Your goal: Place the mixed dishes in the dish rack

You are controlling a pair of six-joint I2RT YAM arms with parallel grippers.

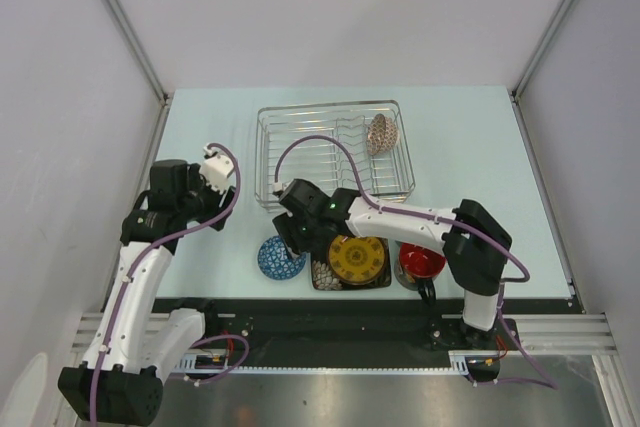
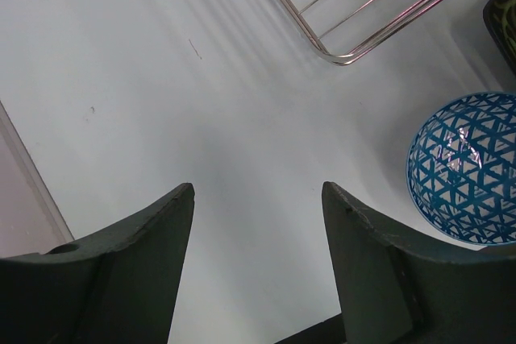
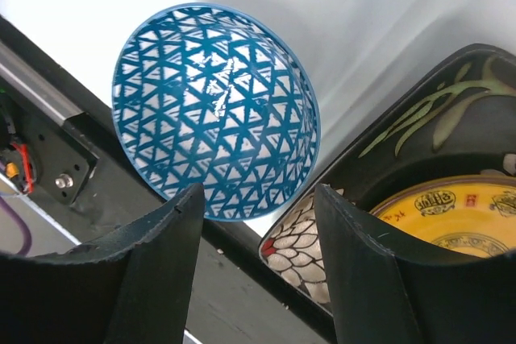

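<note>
One of the five dishes was done: a bowl (image 1: 380,133) stood on edge among the bars at the far right corner of the rack (image 1: 330,105). The other four, the plate lying in a black square dish, sat on the table just in front of the rack, all outside it. The blue bowl was before its left end, the plate (image 1: 357,260) before its middle and the mug (image 1: 421,261) before its right end.

The right gripper (image 3: 258,195) hung over the blue bowl, between it and the rack's front rim. Its jaws were apart, with the bowl's near edge showing between the tips, and no grip was visible. I judged the blue bowl to be the next dish to go in.

The left gripper (image 2: 258,191) was off the rack's left side, jaws apart over bare table (image 2: 201,118), holding nothing.
</note>
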